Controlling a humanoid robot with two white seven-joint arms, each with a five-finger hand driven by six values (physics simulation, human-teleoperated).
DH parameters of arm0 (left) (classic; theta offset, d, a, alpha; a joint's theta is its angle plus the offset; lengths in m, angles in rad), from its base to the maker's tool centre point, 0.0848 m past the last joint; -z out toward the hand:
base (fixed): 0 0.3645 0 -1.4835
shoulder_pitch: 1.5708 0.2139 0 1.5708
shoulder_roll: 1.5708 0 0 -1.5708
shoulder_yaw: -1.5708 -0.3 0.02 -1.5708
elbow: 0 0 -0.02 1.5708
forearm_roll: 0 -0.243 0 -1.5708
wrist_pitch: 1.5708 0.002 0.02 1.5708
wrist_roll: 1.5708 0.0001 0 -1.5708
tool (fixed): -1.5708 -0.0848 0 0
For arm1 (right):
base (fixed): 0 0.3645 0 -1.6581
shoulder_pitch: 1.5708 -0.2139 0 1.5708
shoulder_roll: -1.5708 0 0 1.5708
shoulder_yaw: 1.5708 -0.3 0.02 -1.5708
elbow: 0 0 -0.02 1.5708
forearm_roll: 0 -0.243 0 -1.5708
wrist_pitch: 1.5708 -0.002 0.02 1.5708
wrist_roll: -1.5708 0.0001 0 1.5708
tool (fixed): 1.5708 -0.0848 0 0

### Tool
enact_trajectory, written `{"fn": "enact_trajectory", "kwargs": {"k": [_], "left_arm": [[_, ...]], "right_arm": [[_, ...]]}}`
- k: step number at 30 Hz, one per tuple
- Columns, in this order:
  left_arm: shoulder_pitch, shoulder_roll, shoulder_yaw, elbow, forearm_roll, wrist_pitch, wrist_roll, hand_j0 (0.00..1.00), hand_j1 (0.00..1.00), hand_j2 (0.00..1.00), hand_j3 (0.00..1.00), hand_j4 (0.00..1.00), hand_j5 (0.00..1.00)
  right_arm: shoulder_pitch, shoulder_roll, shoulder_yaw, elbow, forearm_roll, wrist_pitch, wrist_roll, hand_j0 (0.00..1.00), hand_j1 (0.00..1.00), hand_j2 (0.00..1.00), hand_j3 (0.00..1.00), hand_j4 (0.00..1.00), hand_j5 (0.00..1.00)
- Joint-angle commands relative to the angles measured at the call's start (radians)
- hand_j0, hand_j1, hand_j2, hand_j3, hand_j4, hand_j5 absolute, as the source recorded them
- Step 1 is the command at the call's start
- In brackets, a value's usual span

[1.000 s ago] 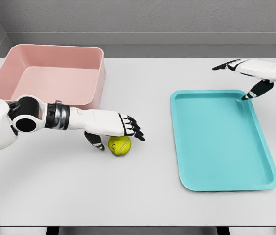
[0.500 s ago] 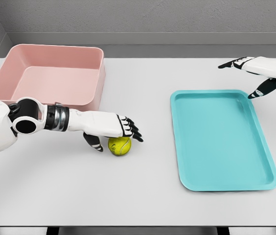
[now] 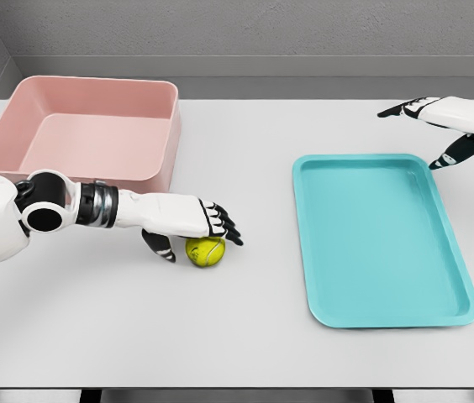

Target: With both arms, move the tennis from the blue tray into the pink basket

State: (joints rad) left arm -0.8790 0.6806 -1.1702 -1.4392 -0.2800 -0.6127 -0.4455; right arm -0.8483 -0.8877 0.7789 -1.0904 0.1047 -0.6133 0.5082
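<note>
Tennis ball [image 3: 205, 251] on table [image 3: 245, 353], under loosely cupped left hand [image 3: 188, 220]; right hand [image 3: 447, 126] spread.

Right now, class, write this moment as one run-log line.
tennis ball: on table, outside blue tray | left hand: over ball, not closed on it | right hand: open, past tray's far right corner | pink basket: holds nothing

White arms, black-jointed fingers [image 3: 220, 225]
</note>
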Motion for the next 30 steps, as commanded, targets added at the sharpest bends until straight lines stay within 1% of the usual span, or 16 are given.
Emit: {"fn": "enact_trajectory", "kwargs": {"k": [1, 3, 4, 5, 7, 8, 10, 16, 21, 30], "left_arm": [[0.0, 0.0, 0.001, -0.001, 0.005, 0.002, 0.001, 0.82, 0.82, 0.82, 0.82, 0.82, 0.82], [0.0, 0.002, 0.001, -0.001, 0.005, 0.002, 0.001, 0.75, 0.75, 0.75, 0.75, 0.75, 0.75], [0.002, 0.002, 0.001, 0.0, 0.005, 0.002, 0.001, 0.7, 0.7, 0.7, 0.7, 0.7, 0.7], [0.002, 0.002, 0.001, 0.0, 0.005, 0.002, 0.001, 0.69, 0.69, 0.69, 0.69, 0.69, 0.69], [0.006, 0.004, 0.003, -0.001, 0.005, 0.002, 0.002, 0.63, 0.63, 0.63, 0.63, 0.63, 0.63], [0.006, 0.007, 0.003, -0.001, 0.005, 0.002, 0.002, 0.62, 0.62, 0.62, 0.62, 0.62, 0.62], [0.006, 0.008, 0.003, -0.001, 0.005, 0.002, 0.002, 0.56, 0.56, 0.56, 0.56, 0.56, 0.56], [0.008, 0.011, 0.003, -0.003, 0.005, 0.002, 0.007, 0.54, 0.54, 0.54, 0.54, 0.54, 0.54], [0.009, 0.011, 0.004, -0.003, 0.005, 0.002, 0.016, 0.52, 0.52, 0.52, 0.52, 0.52, 0.52], [0.005, 0.036, 0.035, -0.02, 0.025, 0.002, 0.018, 0.5, 0.5, 0.5, 0.5, 0.5, 0.5]], "right_arm": [[0.0, -0.005, -0.001, 0.0, -0.007, 0.002, -0.002, 1.0, 1.0, 1.0, 1.0, 1.0, 1.0], [0.0, -0.007, -0.001, -0.002, -0.007, 0.002, 0.0, 1.0, 1.0, 1.0, 1.0, 1.0, 1.0], [0.0, -0.007, -0.001, -0.002, -0.007, 0.002, 0.0, 1.0, 1.0, 1.0, 1.0, 1.0, 1.0], [0.0, -0.01, -0.001, 0.0, -0.007, 0.002, 0.0, 1.0, 1.0, 1.0, 1.0, 1.0, 1.0], [0.0, -0.011, 0.0, 0.0, -0.007, 0.002, 0.0, 1.0, 1.0, 1.0, 1.0, 1.0, 1.0], [0.0, -0.013, -0.001, 0.0, -0.007, 0.002, -0.002, 1.0, 1.0, 1.0, 1.0, 1.0, 1.0], [-0.002, -0.013, -0.003, 0.0, -0.007, 0.002, 0.0, 1.0, 1.0, 1.0, 1.0, 1.0, 1.0], [-0.002, -0.014, -0.007, -0.003, -0.007, 0.002, 0.0, 1.0, 1.0, 1.0, 1.0, 1.0, 1.0], [-0.002, -0.03, -0.009, -0.002, -0.007, 0.002, 0.0, 1.0, 1.0, 1.0, 1.0, 1.0, 1.0], [0.0, -0.05, -0.009, -0.005, -0.007, 0.002, 0.0, 1.0, 1.0, 1.0, 1.0, 1.0, 1.0]]}}
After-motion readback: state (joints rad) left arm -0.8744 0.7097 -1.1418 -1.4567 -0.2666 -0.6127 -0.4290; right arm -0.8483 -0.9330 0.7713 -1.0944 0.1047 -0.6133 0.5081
